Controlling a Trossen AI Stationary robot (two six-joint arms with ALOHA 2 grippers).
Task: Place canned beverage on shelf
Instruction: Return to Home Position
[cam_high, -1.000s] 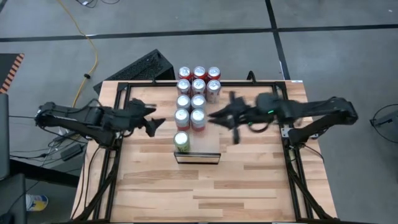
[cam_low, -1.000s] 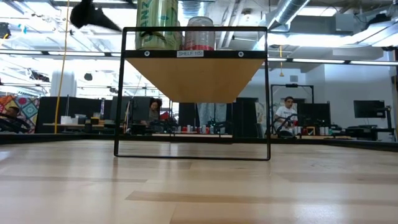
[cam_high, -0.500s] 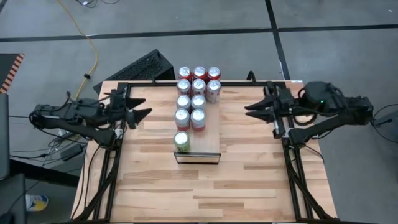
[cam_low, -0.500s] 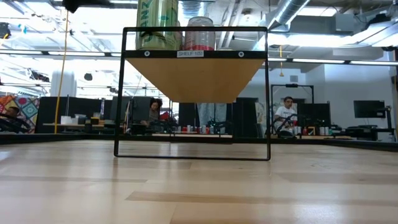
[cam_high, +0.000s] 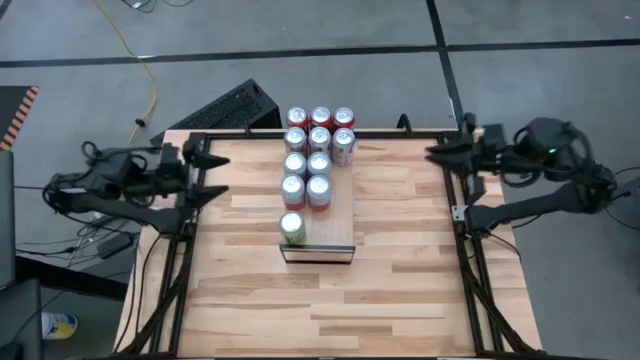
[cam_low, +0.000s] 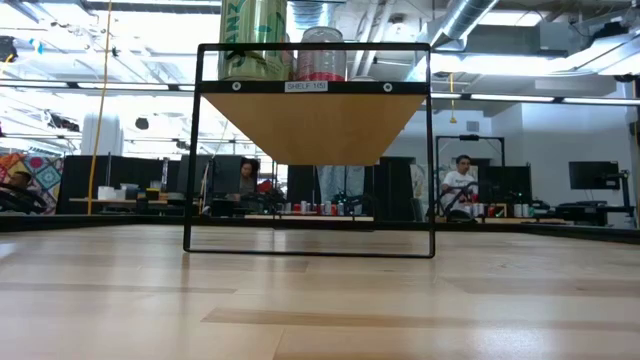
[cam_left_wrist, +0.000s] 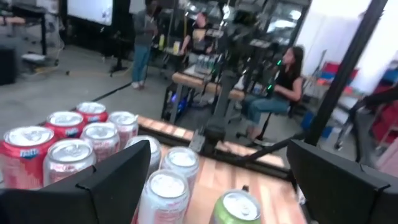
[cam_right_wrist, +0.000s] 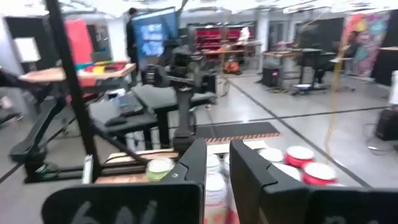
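Note:
A green canned beverage (cam_high: 291, 227) stands upright on its base at the near left corner of the shelf (cam_high: 330, 233). In the low view the can (cam_low: 251, 40) shows above the shelf's dark front edge (cam_low: 312, 87). Several red and silver cans (cam_high: 318, 150) stand in rows on the shelf behind it. My left gripper (cam_high: 215, 175) is open at the table's left edge and points level at the cans (cam_left_wrist: 217, 180). My right gripper (cam_high: 432, 155) hangs at the right edge. Its fingers (cam_right_wrist: 217, 165) stand a narrow gap apart with nothing between them.
Black frame rails (cam_high: 190, 230) run along the table's left and right sides under the arms. A black wedge-shaped box lies on the floor past the far left corner. Bare wood (cam_high: 320, 300) lies in front of the shelf. People sit in the room beyond (cam_low: 462, 185).
Both arms have drawn back from the shelf. My left gripper went toward the table's left edge and up, tipping from a downward slant to level. My right gripper went toward the right edge and rose a little. The green can has stayed where it was on the shelf.

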